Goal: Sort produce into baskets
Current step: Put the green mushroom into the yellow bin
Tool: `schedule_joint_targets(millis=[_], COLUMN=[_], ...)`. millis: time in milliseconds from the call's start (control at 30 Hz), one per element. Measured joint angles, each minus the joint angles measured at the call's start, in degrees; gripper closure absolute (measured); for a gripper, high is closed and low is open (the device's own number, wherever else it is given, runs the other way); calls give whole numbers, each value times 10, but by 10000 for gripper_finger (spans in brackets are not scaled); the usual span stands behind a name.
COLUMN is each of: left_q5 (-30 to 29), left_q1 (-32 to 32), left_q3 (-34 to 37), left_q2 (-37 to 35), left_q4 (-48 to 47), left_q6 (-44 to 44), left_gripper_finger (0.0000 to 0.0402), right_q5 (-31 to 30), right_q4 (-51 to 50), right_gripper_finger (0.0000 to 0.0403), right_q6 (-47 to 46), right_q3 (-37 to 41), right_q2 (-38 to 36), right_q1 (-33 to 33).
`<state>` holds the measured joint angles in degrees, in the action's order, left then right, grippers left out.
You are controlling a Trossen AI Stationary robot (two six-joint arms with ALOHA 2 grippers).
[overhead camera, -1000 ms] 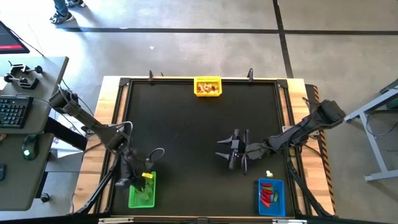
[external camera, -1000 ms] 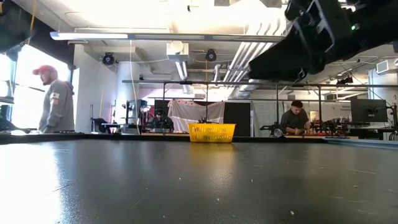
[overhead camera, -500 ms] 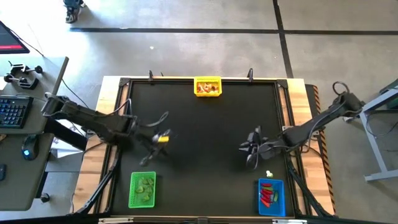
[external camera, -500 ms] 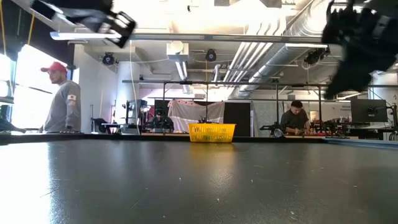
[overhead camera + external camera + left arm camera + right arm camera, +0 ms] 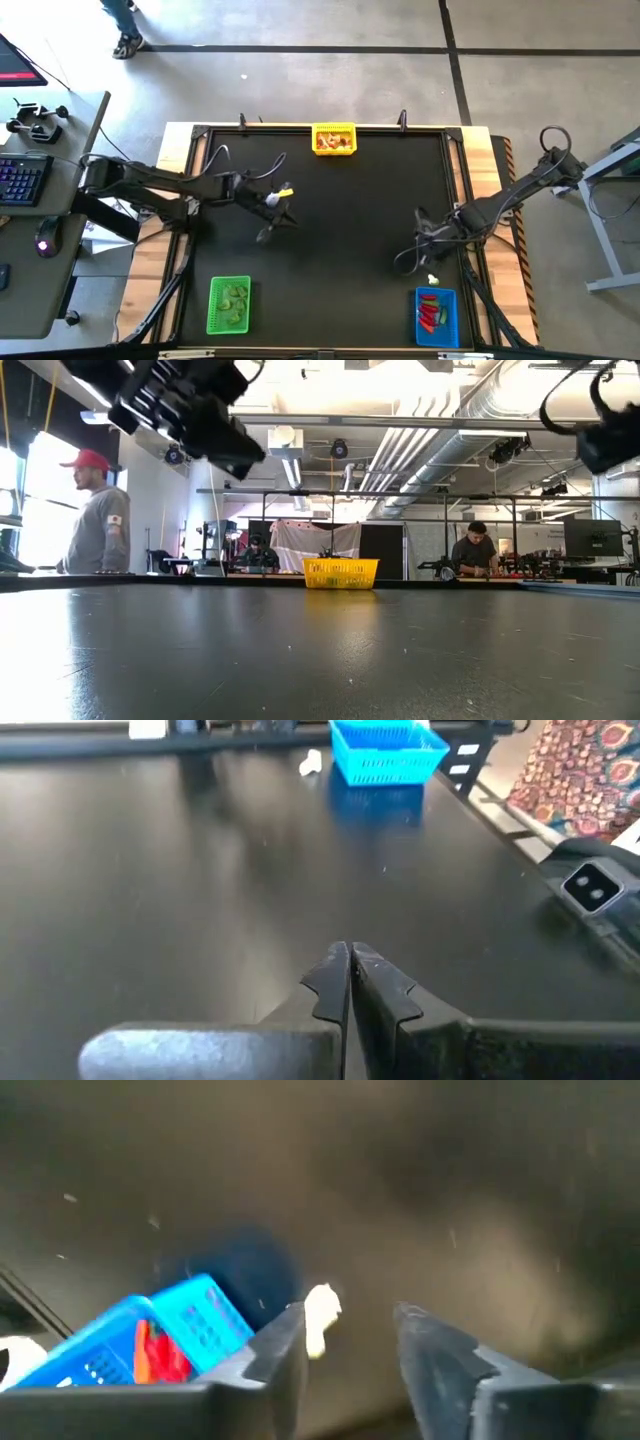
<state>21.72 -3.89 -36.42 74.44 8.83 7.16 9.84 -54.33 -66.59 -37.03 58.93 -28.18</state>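
Note:
A whitish-tan piece point(image 5: 432, 281) lies on the black table near the right front, just beyond the blue basket point(image 5: 435, 315), which holds red pieces point(image 5: 160, 1357). It also shows in the right wrist view point(image 5: 320, 1318). My right gripper point(image 5: 408, 258) hangs open above the table, close to this piece, with the piece just ahead of one finger point(image 5: 285, 1350). My left gripper point(image 5: 277, 218) is shut and empty, raised over the table's left middle. The green basket point(image 5: 229, 305) holds green pieces. The yellow basket point(image 5: 334, 139) holds tan pieces.
The yellow basket stands at the middle of the far edge and shows in the low view point(image 5: 341, 573). The green basket stands at the front left, the blue one at the front right. People stand and sit in the room beyond the table.
My left gripper has risen from over the green basket and swung toward the far edge and right, to the table's left middle. My right gripper has drawn from the table's middle toward the right and near edge, toward the whitish-tan piece.

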Motion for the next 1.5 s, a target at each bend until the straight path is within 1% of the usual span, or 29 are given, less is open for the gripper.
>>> schedule_joint_targets(millis=[133,233,300,433,633,900,1000,1100,1167,1300,1400,1500], left_q5=[0,0,0,0,0,0,0,0,0,-1,-1,0], left_q1=[-4,-3,-3,-3,-4,-11,-21,-38,-51,-71,-79,-90], left_q3=[0,0,0,0,0,0,0,0,1,1,1,1], left_q2=[23,29,29,25,25,25,21,7,-6,-46,-88,-139], left_q4=[2,4,6,6,16,14,7,-10,-25,-56,-101,-146], left_q6=[1,1,2,6,6,5,9,30,30,35,54,64], left_gripper_finger=[401,401,401,401,401,401,401,401,401,401,401,401], right_q5=[66,91,106,122,142,153,159,162,156,147,157,169], right_q4=[-14,10,33,81,152,161,163,163,164,165,166,161], right_gripper_finger=[216,192,182,179,180,183,195,219,243,308,352,373], right_q6=[-65,-99,-115,-135,-140,-135,-132,-120,-107,-79,-70,-62], right_q3=[14,35,50,82,114,117,117,117,117,117,117,109], right_q2=[6,11,15,23,42,65,72,76,78,78,78,74], right_q1=[0,0,0,0,0,0,0,0,0,0,3,6])
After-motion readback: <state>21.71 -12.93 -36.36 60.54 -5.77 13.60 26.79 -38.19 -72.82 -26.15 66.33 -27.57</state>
